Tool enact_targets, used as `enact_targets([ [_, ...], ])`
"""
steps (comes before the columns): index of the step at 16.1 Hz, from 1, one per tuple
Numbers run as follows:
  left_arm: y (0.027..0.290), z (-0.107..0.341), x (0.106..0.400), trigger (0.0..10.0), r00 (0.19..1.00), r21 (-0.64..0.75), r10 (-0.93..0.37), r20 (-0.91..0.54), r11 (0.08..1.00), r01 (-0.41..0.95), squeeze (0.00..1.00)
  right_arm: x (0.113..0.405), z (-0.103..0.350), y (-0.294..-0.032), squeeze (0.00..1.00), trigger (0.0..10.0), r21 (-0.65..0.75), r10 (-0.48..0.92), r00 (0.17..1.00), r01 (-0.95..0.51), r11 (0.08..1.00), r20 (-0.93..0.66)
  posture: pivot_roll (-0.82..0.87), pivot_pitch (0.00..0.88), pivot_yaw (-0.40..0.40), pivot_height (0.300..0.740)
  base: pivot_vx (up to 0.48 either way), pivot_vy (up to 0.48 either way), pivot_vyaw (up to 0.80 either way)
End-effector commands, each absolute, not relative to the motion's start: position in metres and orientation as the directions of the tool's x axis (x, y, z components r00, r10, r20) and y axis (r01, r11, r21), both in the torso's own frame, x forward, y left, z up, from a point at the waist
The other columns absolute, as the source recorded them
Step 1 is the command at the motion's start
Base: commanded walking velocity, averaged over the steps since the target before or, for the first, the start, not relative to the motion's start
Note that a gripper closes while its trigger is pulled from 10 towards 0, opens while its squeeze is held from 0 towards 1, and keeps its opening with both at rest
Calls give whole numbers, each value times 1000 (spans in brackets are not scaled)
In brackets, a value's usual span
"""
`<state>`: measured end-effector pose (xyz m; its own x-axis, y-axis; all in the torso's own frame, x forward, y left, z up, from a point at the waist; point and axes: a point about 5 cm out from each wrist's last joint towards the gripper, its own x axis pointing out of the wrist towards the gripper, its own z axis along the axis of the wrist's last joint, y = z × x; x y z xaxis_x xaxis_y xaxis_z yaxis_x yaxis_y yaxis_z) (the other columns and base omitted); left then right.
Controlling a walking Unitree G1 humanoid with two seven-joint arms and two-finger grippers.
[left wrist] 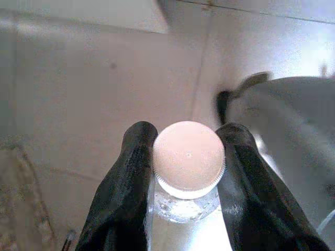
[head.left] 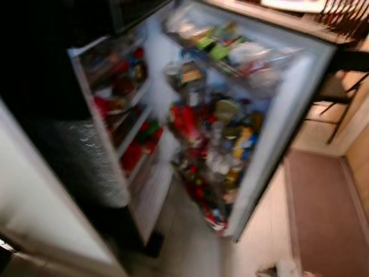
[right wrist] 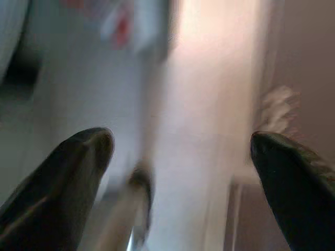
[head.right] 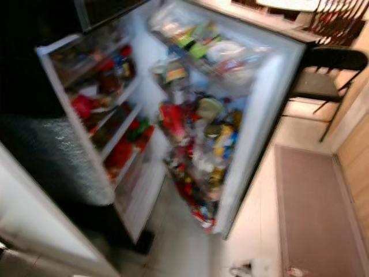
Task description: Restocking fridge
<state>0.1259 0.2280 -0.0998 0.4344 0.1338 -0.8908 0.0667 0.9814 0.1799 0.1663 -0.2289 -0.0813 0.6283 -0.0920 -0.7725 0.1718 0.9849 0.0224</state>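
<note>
The fridge (head.left: 144,190) stands open before me, its inner shelves (head.left: 130,109) holding red and dark packages. Its swung-out door (head.left: 288,115) carries racks crowded with bottles, jars and packets (head.left: 222,144). In the left wrist view my left gripper (left wrist: 187,138) is shut on a clear bottle with a pale pink screw cap (left wrist: 188,157), one black finger on each side of the neck. In the right wrist view my right gripper (right wrist: 180,149) is open, with nothing between its fingers and blurred floor and fridge beyond.
A dark chair (head.right: 323,81) stands behind the open door at the right. A reddish-brown mat (head.left: 326,213) lies on the pale tiled floor to the right. A light counter or panel edge (head.left: 40,213) runs along my left side.
</note>
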Motion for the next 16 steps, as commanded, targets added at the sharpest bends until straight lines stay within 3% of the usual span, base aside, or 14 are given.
enact_targets([
  [1, 240, -100, 116, 10000, 406, 211, 160, -900, 974, 83, 0, 193, -63, -238, 0, 10000, 49, -137, 734, 225, 973, -665, -25, 0, 5, 740, 0, 0, 0],
  [3, 241, -100, 116, 10000, 403, 212, 163, -901, 974, 80, 0, 228, -33, -253, 0, 10000, 53, -171, 844, 229, 972, -508, -31, 0, 7, 740, 0, 0, 0],
  [5, 241, -100, 117, 10000, 402, 212, 163, -901, 974, 80, 0, 249, -13, -257, 0, 10000, 58, -165, 896, 207, 977, -412, -37, 0, 9, 740, 0, 0, 0],
  [7, 241, -100, 117, 10000, 401, 211, 161, -902, 974, 82, 0, 253, -11, -249, 0, 10000, 64, -116, 908, 154, 986, -402, -38, 0, 8, 740, 0, 0, 0],
  [10, 240, -100, 117, 10000, 403, 201, 153, -902, 976, 80, 0, 237, -31, -240, 0, 10000, 57, -93, 852, 142, 988, -515, -41, 0, 8, 740, 0, 0, 0],
  [13, 240, -100, 117, 10000, 401, 199, 156, -903, 978, 68, 0, 217, -45, -253, 0, 10000, 126, -204, 782, 338, 933, -589, -50, 0, 15, 740, 0, 0, 0],
  [14, 240, -100, 117, 10000, 397, 204, 155, -905, 975, 84, 0, 225, -37, -253, 0, 10000, 72, -191, 815, 273, 959, -547, -56, 0, 21, 740, 0, 0, 0],
  [16, 241, -99, 118, 10000, 399, 208, 157, -903, 974, 88, 0, 250, -17, -241, 0, 10000, 152, -104, 901, 183, 971, -421, -65, 0, 23, 740, 0, 0, 0],
])
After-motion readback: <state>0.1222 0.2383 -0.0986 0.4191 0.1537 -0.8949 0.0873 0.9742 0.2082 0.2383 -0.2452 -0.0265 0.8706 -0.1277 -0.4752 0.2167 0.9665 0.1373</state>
